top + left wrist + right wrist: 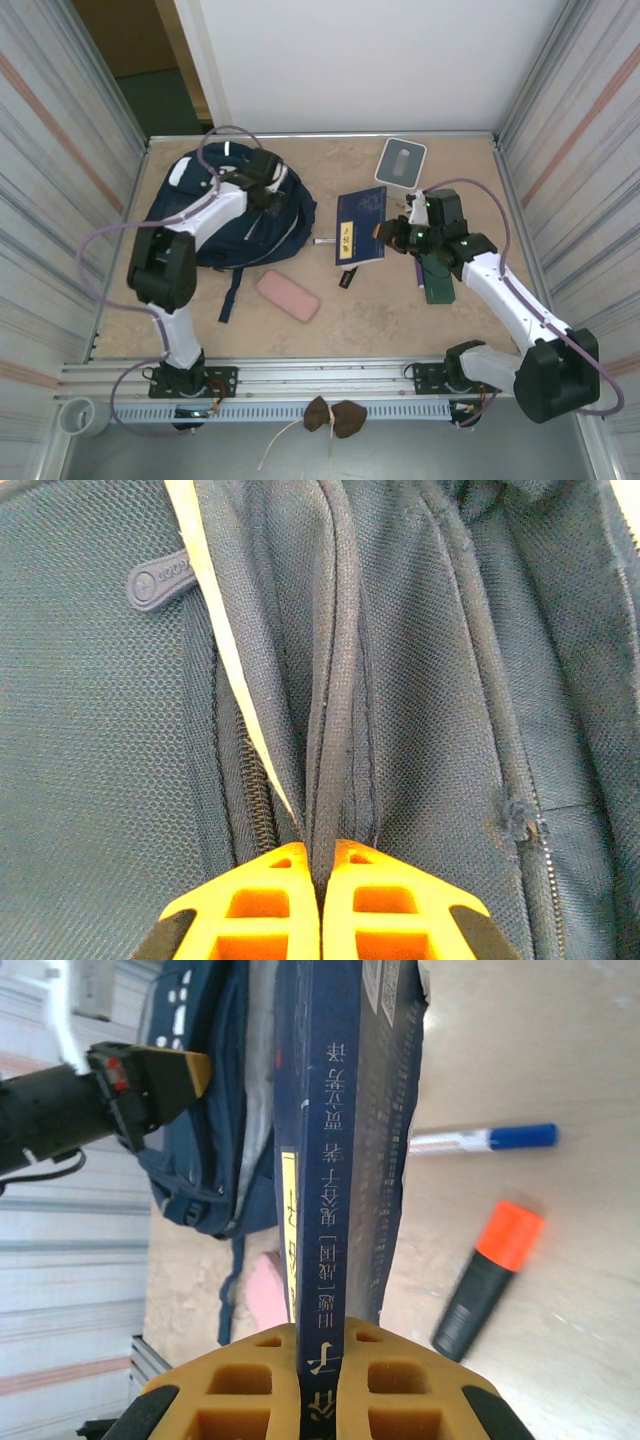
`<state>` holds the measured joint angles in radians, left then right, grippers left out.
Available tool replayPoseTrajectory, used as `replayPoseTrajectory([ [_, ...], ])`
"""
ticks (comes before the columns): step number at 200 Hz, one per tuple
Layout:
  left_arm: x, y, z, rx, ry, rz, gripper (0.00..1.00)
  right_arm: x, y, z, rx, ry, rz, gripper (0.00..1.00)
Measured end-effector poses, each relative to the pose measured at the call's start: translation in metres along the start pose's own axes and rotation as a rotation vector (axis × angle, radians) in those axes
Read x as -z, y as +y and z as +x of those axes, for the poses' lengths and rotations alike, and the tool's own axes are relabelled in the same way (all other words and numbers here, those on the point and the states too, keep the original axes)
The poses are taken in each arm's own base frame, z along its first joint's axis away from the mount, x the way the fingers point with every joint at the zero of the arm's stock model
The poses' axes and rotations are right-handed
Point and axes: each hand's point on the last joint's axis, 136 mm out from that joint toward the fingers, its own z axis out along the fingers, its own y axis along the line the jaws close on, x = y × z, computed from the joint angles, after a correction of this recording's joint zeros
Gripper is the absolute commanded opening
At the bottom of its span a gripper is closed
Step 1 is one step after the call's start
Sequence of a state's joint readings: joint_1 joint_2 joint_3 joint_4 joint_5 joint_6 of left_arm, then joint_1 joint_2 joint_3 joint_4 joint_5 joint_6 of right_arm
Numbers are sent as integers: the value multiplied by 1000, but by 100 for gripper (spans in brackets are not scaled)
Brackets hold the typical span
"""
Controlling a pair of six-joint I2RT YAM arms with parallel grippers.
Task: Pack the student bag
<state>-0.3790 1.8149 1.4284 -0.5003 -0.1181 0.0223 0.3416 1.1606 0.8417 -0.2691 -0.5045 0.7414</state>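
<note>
Tabletop [390, 310] under student bag [272, 236]; corrugated walls [60, 150].

Navy fabric backpack [265, 240] left on tan table [400, 320], pink oblong case [288, 296] just before it, dark-blue book [360, 225] to its right, white-grey square box [401, 160] behind the book

Navy-blue student bag [270, 235], white patches, lying flat on table [400, 310], far left

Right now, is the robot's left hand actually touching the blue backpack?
Touching. The left wrist view shows the left hand pinched shut on a raised fabric fold of the student bag, with no gap between them.
</note>
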Motion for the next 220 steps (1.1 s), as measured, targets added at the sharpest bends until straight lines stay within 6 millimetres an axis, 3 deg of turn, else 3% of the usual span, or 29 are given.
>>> replayPoseTrajectory([
  [37, 66, 43, -35, 138, -200, 113, 0, -34, 34, -17, -7, -26, -46, 0],
  [61, 88, 66, -43, 214, -277, 200, 0, -62, 52, -30, -38, -41, -70, 0],
  [115, 102, 88, -42, 369, -355, 441, 0, -153, 100, -57, -50, -20, -125, 0],
  [164, 111, 87, -47, 402, -382, 528, 0, -239, 131, -50, -56, 55, -229, 0],
  [190, 112, 87, -49, 416, -386, 555, 0, -265, 146, -42, -59, 98, -291, 0],
  [220, 111, 86, -49, 426, -385, 575, 0, -280, 166, -39, -51, 124, -358, 0],
])
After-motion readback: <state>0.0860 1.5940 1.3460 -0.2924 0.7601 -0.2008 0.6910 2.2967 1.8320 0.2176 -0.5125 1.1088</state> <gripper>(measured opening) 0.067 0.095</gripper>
